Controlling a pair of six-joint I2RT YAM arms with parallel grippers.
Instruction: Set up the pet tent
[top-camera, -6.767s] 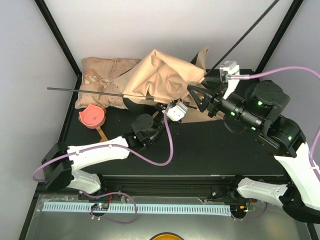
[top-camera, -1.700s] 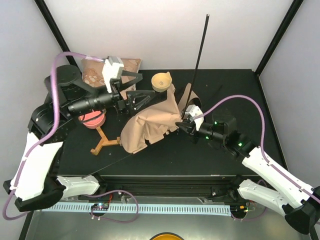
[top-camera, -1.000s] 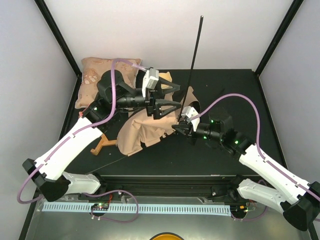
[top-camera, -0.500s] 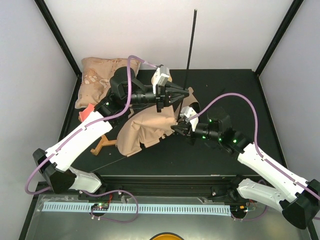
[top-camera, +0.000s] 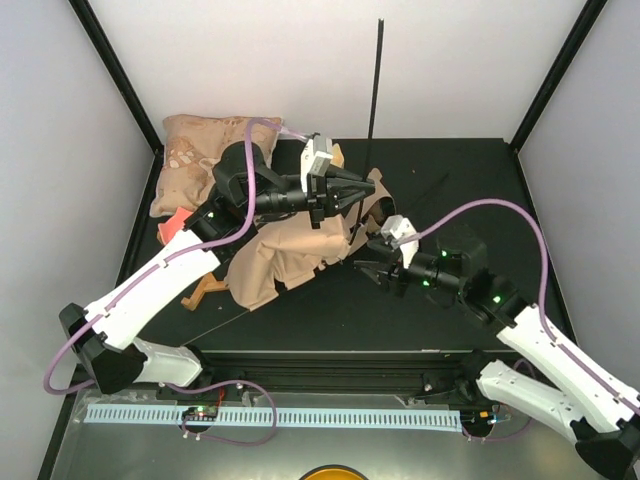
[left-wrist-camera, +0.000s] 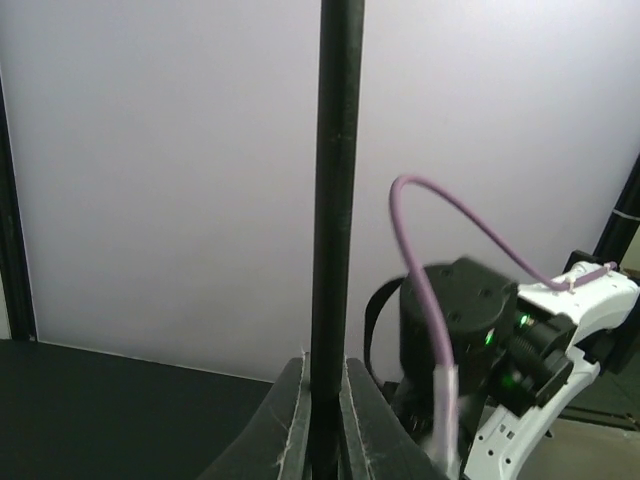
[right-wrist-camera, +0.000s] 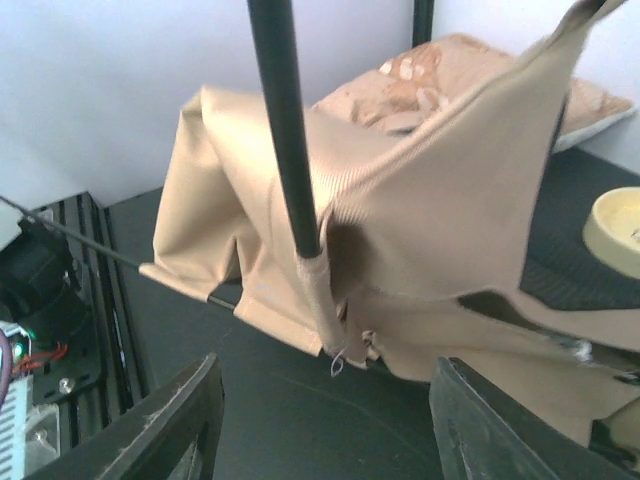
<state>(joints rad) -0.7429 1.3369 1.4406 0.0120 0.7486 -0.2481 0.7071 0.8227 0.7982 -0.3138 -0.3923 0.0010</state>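
Observation:
The pet tent (top-camera: 290, 255) is a crumpled tan canvas heap at the table's middle. A thin black pole (top-camera: 375, 80) rises from it toward the back wall. My left gripper (top-camera: 360, 190) is shut on this pole just above the fabric; in the left wrist view the pole (left-wrist-camera: 333, 200) stands clamped between the fingers (left-wrist-camera: 291, 420). My right gripper (top-camera: 372, 258) is open and empty, just right of the tent. In the right wrist view the pole (right-wrist-camera: 285, 130) enters a fabric sleeve (right-wrist-camera: 325, 285) of the tent (right-wrist-camera: 430, 220), ahead of my open gripper (right-wrist-camera: 330, 420).
The beige patterned pillow (top-camera: 200, 150) lies at the back left. A pink bowl (top-camera: 172, 225) and a wooden stand (top-camera: 205, 285) sit left of the tent. A yellow bowl (right-wrist-camera: 615, 230) is behind the fabric. A second thin pole (top-camera: 230, 320) runs along the tent's near hem.
My right gripper has drawn back to the right, away from the tent, and stands open. My left gripper has closed on the pole. The pole's top has leaned slightly left.

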